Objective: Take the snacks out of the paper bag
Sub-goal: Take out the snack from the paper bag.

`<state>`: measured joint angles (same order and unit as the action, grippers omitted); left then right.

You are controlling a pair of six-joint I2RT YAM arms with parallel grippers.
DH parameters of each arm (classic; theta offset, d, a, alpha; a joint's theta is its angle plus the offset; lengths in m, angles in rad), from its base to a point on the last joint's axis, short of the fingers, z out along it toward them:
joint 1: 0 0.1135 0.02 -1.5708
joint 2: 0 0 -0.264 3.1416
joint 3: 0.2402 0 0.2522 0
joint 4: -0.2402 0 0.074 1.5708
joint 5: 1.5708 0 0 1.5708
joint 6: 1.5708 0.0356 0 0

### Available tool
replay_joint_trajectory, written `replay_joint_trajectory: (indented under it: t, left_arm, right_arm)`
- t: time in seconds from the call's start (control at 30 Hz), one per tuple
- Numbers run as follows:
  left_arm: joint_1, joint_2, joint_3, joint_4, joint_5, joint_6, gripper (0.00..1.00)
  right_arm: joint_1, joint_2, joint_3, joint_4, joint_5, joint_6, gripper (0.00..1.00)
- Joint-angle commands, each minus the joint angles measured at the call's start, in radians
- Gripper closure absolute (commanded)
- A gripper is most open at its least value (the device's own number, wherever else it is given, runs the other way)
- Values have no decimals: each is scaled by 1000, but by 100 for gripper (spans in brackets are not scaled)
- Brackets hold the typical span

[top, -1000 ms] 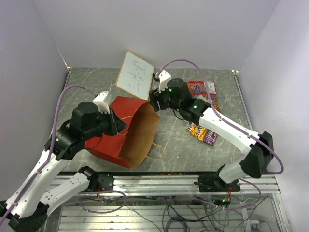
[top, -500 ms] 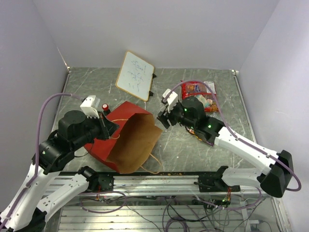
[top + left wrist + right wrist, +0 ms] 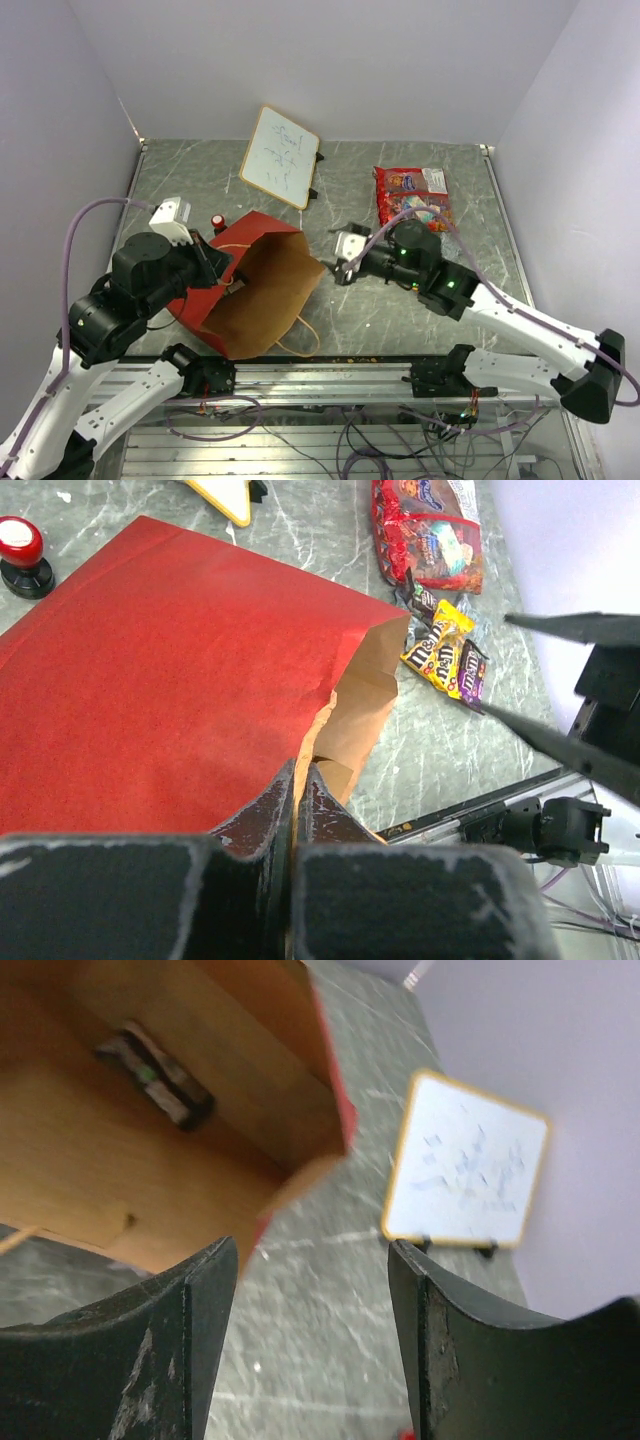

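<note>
The paper bag [image 3: 215, 275] lies on its side, red outside, its brown mouth [image 3: 265, 290] facing right. My left gripper [image 3: 232, 283] is shut on the bag's rim, and the left wrist view shows its tips [image 3: 300, 772] pinching the kraft edge. My right gripper [image 3: 340, 258] is open and empty just right of the mouth, facing into it [image 3: 310, 1250]. A small dark packet [image 3: 155, 1075] lies deep inside the bag. The large red candy bag [image 3: 410, 195] lies flat at the back right. Yellow and dark small packets [image 3: 445, 650] lie near it on the table.
A tilted whiteboard [image 3: 280, 155] stands at the back centre and also shows in the right wrist view [image 3: 465, 1160]. A red-and-black hand stamp [image 3: 217, 221] sits behind the bag. A tan loop handle [image 3: 300, 335] lies by the metal front rail [image 3: 330, 370].
My left gripper has pulled the bag's rim left, and the mouth has opened wider. My right gripper has drawn back from the bag's far corner, uncovering the candy bag.
</note>
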<state>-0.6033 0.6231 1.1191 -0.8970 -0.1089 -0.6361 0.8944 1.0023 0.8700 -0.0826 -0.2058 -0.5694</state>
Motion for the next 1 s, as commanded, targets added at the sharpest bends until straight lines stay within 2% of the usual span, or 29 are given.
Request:
replay_joint_trajectory:
  t: [0.0,0.1,0.23,0.37,0.7,0.83,0.97]
  left_arm:
    - [0,14,34,-10,-30,-2,93]
    - [0,24,38,-6,-24,1,93]
    - [0,17,38,-1,-21,0,93]
    - [0,12,40,-4,-13,-3,93]
    - [0,26,84,-37,7,1,93]
    - [0,29,83,-30,24,-12,93]
    - [0,40,82,-4,50,-18,93]
  right_arm:
    - [146,90,18,122,-110,-108,39]
    - [283,199,40,169,-91,-167,38]
    - [357,363,99,212,-110,-241,37]
    - [364,484,98,316,-138,-298,37]
    - [356,746,200,435,-155,-432,38]
    - [339,826,213,567,-160,-384,39]
    - [337,909,262,538,-183,-408,38]
